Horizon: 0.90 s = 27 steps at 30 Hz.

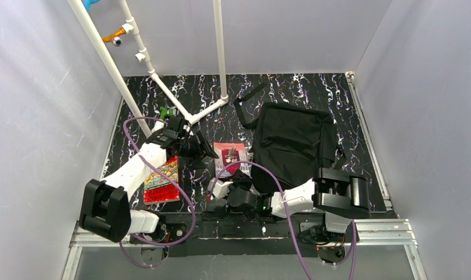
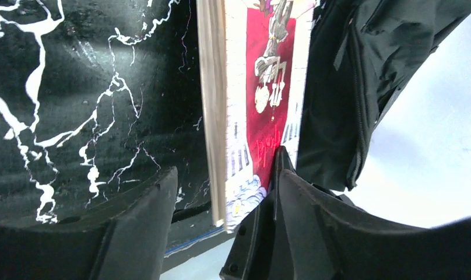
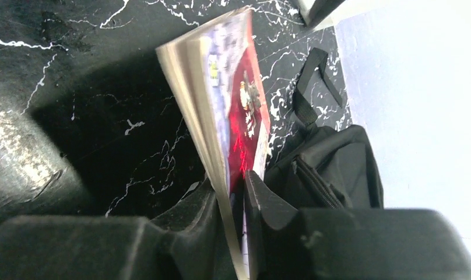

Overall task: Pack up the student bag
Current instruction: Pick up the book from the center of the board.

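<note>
Two sets of fingers meet at one red-covered book [image 3: 245,99]: the right fingers [image 3: 268,216] pinch its edge, and the left fingers [image 2: 134,227] stand spread on either side of it. Just beyond, the student bag [image 1: 291,143] lies on the tabletop [image 1: 338,99]. Only the top view shows a second book [image 1: 162,181] beside the left arm.

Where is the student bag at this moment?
Top view: the student bag lies right of centre on the table, the red book beside its left edge.
</note>
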### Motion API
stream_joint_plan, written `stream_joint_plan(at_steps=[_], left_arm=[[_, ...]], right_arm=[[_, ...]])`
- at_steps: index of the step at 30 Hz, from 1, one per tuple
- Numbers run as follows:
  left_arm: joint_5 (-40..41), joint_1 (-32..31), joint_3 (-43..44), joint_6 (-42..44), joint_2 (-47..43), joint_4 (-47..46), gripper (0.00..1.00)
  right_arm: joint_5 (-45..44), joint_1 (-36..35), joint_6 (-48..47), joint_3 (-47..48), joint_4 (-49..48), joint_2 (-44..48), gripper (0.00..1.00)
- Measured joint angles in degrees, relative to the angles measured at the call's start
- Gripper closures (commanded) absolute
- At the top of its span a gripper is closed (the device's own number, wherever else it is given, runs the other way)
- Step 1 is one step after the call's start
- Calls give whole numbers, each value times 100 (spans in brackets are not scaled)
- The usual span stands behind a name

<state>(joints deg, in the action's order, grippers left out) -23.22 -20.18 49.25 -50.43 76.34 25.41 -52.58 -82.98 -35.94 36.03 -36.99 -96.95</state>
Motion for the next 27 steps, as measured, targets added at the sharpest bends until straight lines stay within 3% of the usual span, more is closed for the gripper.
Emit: stream_joint_plan(at_steps=[5,10,13,18,27], left_arm=[[195,66,105,219,-590,402,17],[297,101,26,-81,-1198,476,15],[286,101,-520,-702,-1740,96,13],[297,101,-1097,-1508,-2258,-175,12],[573,101,-533,-1733,-2680,-262,10]], right_arm=[[160,11,369,-157,149,254,80],[380,92,802,-219,299,540,85],[542,166,1086,-278,313,697,99],[876,376,1692,-323,535,1169,99],[1836,1239,2959,-319,1106,2487,99]])
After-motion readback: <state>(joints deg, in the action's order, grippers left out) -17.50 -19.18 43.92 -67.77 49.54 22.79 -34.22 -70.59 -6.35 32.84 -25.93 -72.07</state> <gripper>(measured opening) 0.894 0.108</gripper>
